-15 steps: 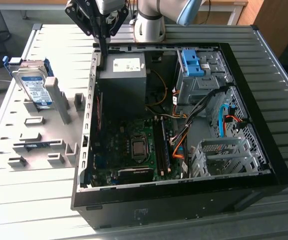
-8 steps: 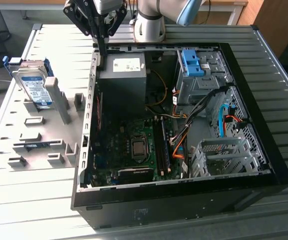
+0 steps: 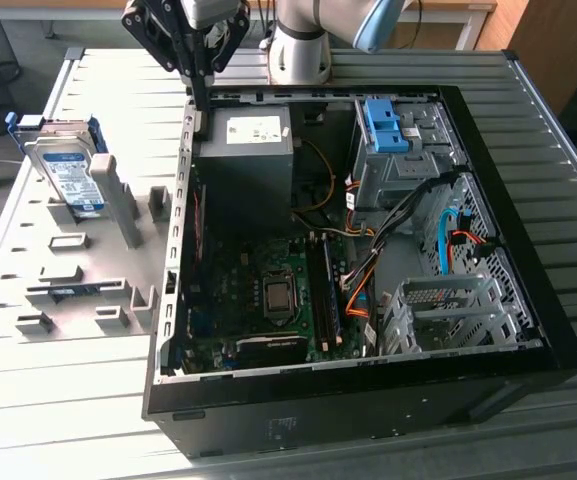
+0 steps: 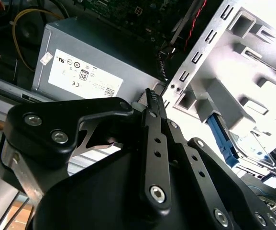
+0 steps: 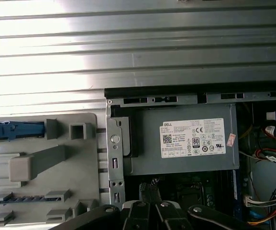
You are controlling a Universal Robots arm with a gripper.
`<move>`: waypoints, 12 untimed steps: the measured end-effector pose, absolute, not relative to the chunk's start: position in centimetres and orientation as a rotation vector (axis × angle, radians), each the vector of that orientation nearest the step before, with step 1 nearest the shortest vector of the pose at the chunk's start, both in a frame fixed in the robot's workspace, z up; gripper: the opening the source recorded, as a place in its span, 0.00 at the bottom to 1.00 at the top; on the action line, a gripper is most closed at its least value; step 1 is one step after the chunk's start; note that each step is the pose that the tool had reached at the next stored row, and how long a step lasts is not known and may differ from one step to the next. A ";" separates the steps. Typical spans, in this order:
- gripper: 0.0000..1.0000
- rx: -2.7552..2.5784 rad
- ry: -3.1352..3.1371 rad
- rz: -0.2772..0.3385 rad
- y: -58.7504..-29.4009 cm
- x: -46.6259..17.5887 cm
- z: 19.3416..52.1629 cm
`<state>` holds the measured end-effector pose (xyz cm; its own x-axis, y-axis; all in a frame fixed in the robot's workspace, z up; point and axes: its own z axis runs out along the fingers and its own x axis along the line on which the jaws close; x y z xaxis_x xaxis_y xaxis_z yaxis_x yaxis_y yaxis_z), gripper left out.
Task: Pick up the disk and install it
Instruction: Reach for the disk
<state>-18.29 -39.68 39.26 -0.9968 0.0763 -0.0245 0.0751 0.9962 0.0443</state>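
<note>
The disk [image 3: 66,170], silver-grey with a white-and-blue label and a blue carrier frame, stands on edge in a grey holder [image 3: 88,275] at the exterior view's left, outside the open computer case [image 3: 533,240]. In the first wrist view the disk's blue edge [image 5: 13,130] shows from above, and in the second wrist view the disk [image 4: 255,154] sits behind the holder's posts. My gripper [image 3: 200,98] hangs shut and holding nothing above the case's back corner, beside the power supply [image 3: 253,135]. The closed fingertips [image 4: 151,94] point down at that corner, apart from the disk.
Inside the case lie the motherboard [image 3: 268,290], bundled cables [image 3: 368,270], a metal drive cage [image 3: 448,305] and a bare blue bracket [image 3: 383,125] on the upper bay. The case wall [image 5: 115,158] stands between my gripper and the holder. Ribbed metal tabletop [image 3: 58,400] surrounds everything.
</note>
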 end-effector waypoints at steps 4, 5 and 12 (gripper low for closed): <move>0.11 0.118 3.113 0.068 -39.7 -18.5 39.3; 0.11 0.118 3.112 0.068 -39.7 -18.6 39.3; 0.11 0.118 3.112 0.068 -39.7 -19.0 39.2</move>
<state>-18.99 -39.65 39.25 -0.9968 0.0762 -0.0245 0.0751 0.9962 0.0444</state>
